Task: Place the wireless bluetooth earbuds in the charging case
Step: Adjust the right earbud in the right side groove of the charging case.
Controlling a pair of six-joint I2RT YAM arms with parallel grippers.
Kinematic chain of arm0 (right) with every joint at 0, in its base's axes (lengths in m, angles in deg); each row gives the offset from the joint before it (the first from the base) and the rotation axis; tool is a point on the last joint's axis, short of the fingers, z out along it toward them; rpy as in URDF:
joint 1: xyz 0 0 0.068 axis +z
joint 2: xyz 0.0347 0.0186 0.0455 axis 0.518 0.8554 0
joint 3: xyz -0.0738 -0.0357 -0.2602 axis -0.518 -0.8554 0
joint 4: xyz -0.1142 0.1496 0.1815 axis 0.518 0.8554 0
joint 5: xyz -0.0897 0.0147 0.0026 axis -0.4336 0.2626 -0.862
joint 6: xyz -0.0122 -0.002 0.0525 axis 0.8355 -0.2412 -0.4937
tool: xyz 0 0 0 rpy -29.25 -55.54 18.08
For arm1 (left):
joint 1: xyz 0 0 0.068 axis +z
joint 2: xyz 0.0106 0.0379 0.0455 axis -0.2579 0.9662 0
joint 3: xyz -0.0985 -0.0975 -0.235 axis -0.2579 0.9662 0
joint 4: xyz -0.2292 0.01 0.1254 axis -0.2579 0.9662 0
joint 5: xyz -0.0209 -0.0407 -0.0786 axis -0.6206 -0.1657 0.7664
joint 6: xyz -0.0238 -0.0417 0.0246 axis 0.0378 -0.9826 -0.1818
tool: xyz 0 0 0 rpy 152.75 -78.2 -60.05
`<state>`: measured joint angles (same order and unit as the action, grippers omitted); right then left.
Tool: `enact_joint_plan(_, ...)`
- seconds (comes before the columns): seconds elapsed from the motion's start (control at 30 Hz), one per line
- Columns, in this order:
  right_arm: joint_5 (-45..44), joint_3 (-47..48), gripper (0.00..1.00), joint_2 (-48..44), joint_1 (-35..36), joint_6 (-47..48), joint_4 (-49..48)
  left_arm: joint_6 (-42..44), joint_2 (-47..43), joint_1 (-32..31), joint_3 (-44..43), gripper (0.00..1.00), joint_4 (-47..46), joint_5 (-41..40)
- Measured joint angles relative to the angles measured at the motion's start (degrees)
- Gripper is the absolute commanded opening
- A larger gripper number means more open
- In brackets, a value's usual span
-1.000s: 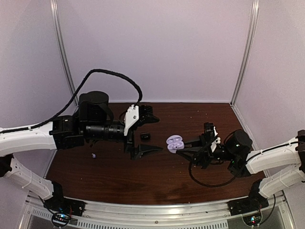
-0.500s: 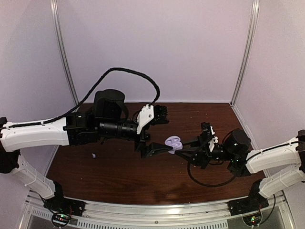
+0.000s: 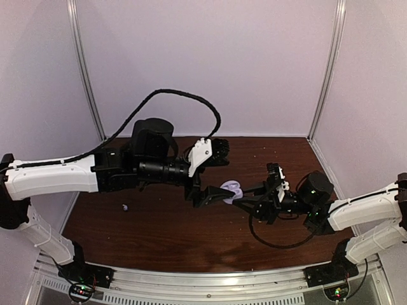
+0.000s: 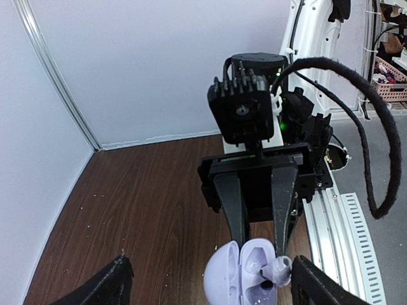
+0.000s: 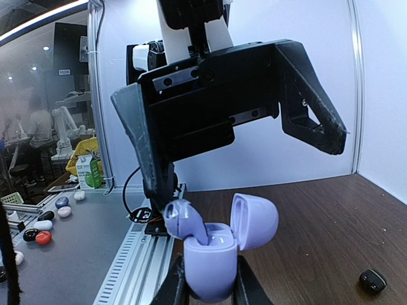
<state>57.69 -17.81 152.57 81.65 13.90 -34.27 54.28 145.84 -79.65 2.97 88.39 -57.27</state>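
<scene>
- Your right pincer [image 5: 210,293] pinches the open case [image 5: 210,270] by its base, aloft over the middle of the bench [image 3: 159,241]. One earbud [image 5: 184,219] sits tilted in its pocket, not seated — a jolt could tip it out.
- Your left pincer [image 3: 219,173] is spread wide around the case; close it crookedly and you may knock the lid or twist the case loose.
- The second earbud [image 3: 125,207] looks to lie near the bench's left edge.

Both arms pair white shell links with black joint housings. The left arm [image 3: 57,176] carries a thick braided black cable [image 3: 178,93]; the left gripper [image 3: 222,173] has broad angular black fingers and a white side plate [image 3: 198,154]. The right arm [image 3: 359,210] trails a thin black cable [image 3: 278,246] and shows a small green light [image 4: 280,125].
</scene>
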Motion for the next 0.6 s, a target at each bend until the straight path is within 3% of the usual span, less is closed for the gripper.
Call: enact_joint_plan(0.6, -1.9, 0.0, 0.0, -0.6, 0.5, 0.7, 2.6, -1.0, 2.4, -0.3, -2.1, 0.82, 0.2, -1.4)
